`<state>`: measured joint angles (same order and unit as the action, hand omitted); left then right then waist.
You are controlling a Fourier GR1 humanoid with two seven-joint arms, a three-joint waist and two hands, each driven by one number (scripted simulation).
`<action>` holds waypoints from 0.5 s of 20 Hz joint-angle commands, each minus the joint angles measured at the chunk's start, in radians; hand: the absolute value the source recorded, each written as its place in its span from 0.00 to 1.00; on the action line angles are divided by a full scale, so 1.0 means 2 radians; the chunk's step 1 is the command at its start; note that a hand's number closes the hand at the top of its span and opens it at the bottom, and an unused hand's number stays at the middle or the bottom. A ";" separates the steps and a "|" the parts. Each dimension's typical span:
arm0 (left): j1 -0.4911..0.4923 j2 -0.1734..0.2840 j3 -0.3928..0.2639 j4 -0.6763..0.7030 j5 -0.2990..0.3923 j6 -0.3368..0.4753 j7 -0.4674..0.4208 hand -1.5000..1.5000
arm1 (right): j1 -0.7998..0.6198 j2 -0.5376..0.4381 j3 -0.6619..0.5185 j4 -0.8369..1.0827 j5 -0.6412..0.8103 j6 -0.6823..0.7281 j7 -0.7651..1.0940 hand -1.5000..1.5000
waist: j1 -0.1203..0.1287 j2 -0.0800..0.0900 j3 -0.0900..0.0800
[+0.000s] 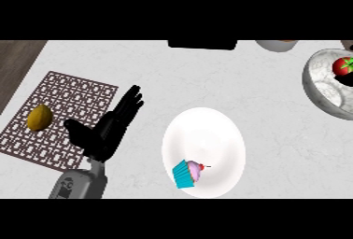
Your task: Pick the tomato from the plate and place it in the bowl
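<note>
Already the tomato (344, 66) is seen in the right hand over the bowl (318, 86) at upper right, so the plate (207, 135) is left with only a cupcake (188, 173), while the left hand (110, 128) is held open, fingers straight, at lower left.

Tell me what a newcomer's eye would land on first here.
The white plate at the middle of the counter, carrying a cupcake with a blue wrapper at its near edge. Then the left hand, open, over the edge of the patterned mat where a lemon lies. At the far right, the red tomato is in the right hand over the marbled bowl.
</note>
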<state>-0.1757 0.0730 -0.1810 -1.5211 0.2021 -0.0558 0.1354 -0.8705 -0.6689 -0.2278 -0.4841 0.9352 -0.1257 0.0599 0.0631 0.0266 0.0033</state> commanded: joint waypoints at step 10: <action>0.022 0.006 0.007 -0.011 0.002 0.000 0.006 0.50 | -0.023 0.025 -0.192 0.035 -0.202 -0.055 -0.200 0.00 | -0.018 -0.009 0.002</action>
<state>-0.1617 0.0808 -0.1663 -1.5291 0.2083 -0.0588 0.1450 -0.9149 -0.6312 -0.4817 -0.3814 0.6768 -0.2151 -0.2058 0.0460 0.0194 0.0069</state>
